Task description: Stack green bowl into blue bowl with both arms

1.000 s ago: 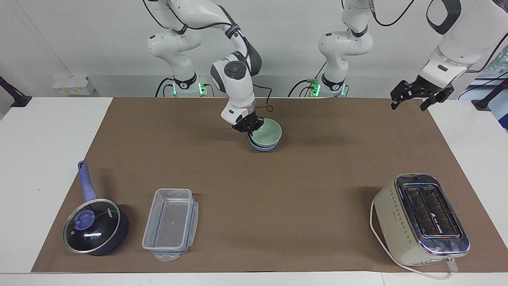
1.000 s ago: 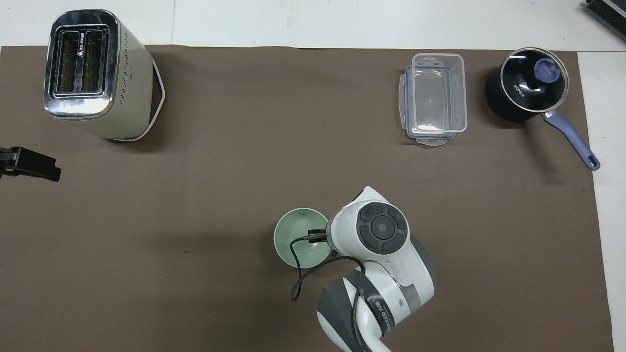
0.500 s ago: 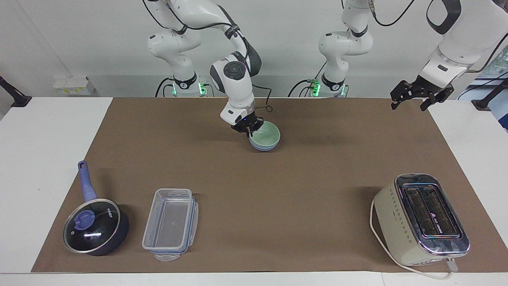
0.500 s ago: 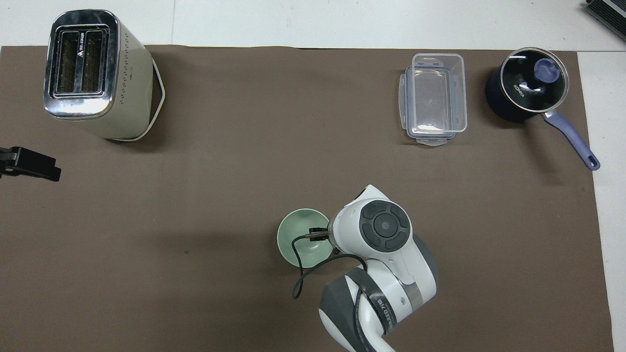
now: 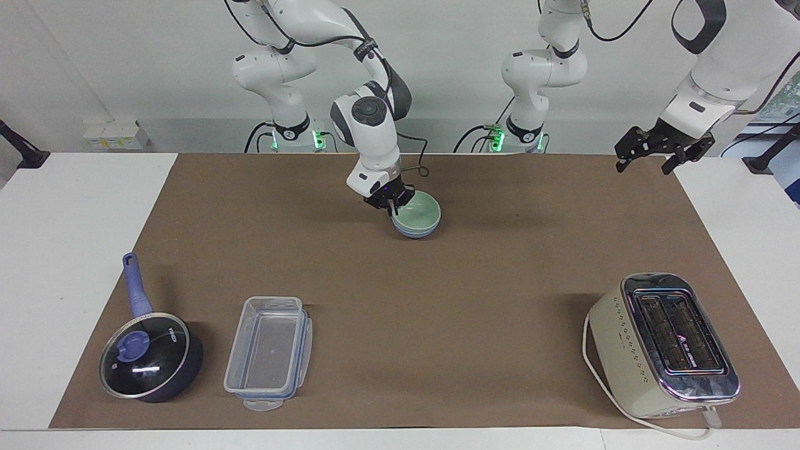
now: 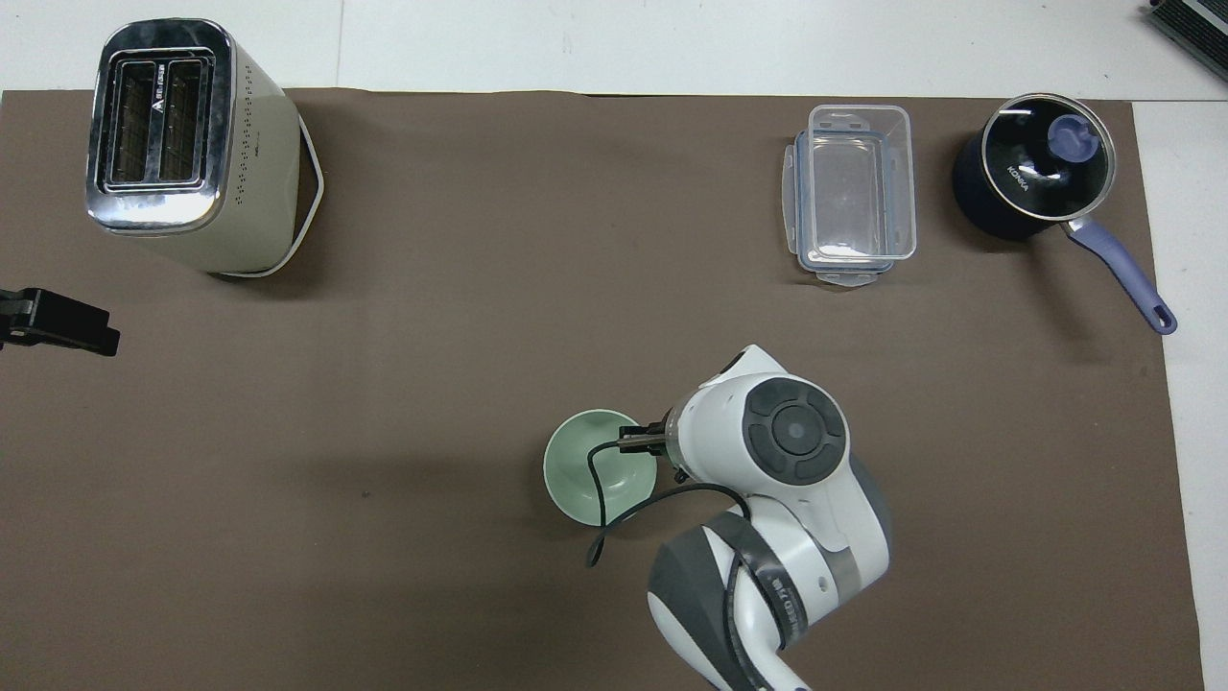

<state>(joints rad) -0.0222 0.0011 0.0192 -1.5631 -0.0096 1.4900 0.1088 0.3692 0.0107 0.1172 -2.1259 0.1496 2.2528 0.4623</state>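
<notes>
The green bowl (image 5: pixel 417 214) was found nested in the blue bowl (image 5: pixel 414 233), the right gripper (image 5: pixel 390 202) at its rim, finger state indeterminable, the left gripper (image 5: pixel 662 150) spread and waiting; withdrawal was judged next.

my right arm (image 5: pixel 369 125) bends down from its base over the middle of the surface, wrist pointing steeply downward. my right gripper (image 5: pixel 391 201) is low at the rim of the green bowl (image 5: pixel 420 213); i cannot make out how its jaws stand. my left arm (image 5: pixel 706 62) waits raised over its own end of the surface, the left gripper (image 5: pixel 647 164) hanging with jaws spread apart, holding nothing.
</notes>
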